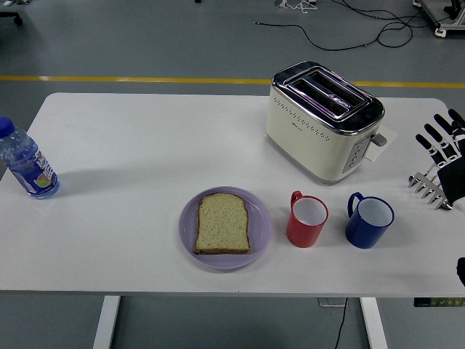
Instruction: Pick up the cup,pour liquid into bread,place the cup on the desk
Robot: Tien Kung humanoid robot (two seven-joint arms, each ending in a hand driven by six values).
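A red cup (307, 220) stands upright on the white table (131, 145), just right of a purple plate (187, 231) that carries a slice of bread (223, 223). A blue cup (370, 220) stands upright to the right of the red one. My right hand (441, 157) hovers at the table's right edge, well right of the blue cup, with its black fingers (438, 135) spread and nothing in them. My left hand does not show.
A cream toaster (322, 121) stands behind the two cups, with a white slip of paper at its right side. A water bottle (27, 163) with a blue cap sits at the far left edge.
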